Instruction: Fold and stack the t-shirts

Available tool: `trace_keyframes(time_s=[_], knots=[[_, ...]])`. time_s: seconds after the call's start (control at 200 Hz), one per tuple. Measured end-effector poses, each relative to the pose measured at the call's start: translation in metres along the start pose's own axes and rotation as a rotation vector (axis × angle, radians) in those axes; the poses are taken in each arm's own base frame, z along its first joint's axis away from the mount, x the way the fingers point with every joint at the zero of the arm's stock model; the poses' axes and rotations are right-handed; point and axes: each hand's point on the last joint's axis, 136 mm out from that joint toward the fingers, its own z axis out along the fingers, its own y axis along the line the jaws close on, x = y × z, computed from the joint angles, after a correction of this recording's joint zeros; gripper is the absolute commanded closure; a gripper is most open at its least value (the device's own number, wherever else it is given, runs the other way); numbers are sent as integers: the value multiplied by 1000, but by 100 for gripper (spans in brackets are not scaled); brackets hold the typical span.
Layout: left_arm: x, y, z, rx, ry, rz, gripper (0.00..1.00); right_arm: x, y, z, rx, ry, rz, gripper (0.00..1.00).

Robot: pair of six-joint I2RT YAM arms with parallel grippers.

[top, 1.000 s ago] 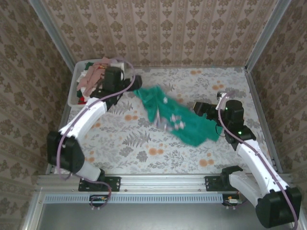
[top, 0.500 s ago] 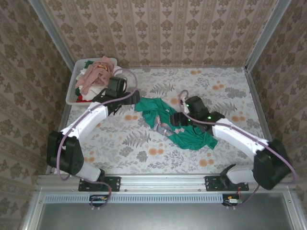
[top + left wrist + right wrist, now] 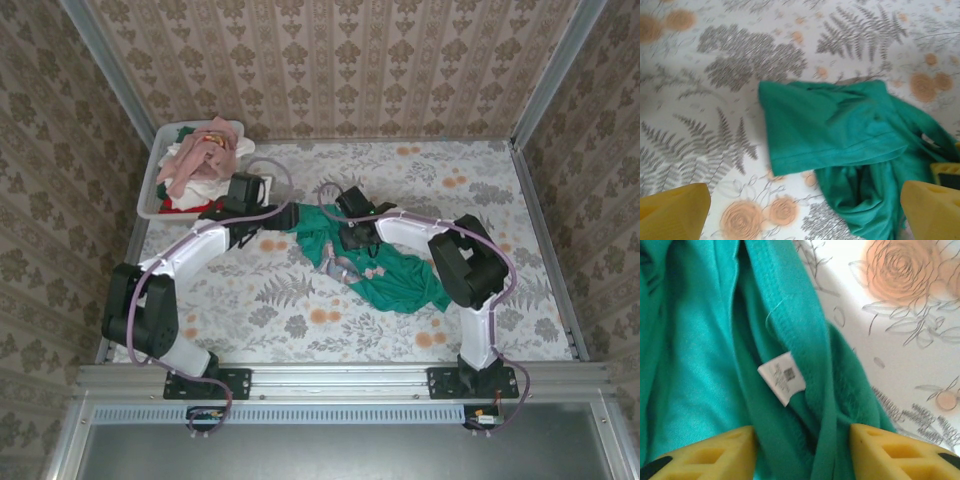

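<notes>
Mid-table, the teal shirt (image 3: 390, 275) lies crumpled on the fern-and-rose tablecloth (image 3: 480, 190), soft knit with a pink-grey print showing in patches. Over a flat, hemmed sleeve hangs the left gripper (image 3: 800, 215), jaws wide apart, holding nothing. Over the neckline, the right gripper (image 3: 802, 455) has its yellow fingers (image 3: 890, 452) spread, straddling the stitched collar fold by the small white tag (image 3: 781, 377), not clamped. In the far-left corner, a white rectangular tub (image 3: 148, 197) holds heaped pink, white and red shirts (image 3: 200, 160).

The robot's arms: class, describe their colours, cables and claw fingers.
The left arm and right arm have white shells, black joints and a mauve cable looping alongside. The left claw and right claw have yellow wedge-shaped fingers; the right's show moulded recesses.
</notes>
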Motion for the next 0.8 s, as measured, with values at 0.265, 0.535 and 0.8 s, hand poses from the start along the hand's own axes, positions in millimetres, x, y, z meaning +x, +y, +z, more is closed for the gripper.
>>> trace_keyframes(time_s=[0.265,0.535,0.8], knots=[[9,-4,-40,74,-123,-56,3,-21,-8,-13,74,-41,-24,100],[19,-11,-66,125,-250,-72,0,-69,-4,-113,33,-229,-36,100],[92,-96,5,181,-58,95,9,-91,-15,-172,11,-358,24,100]])
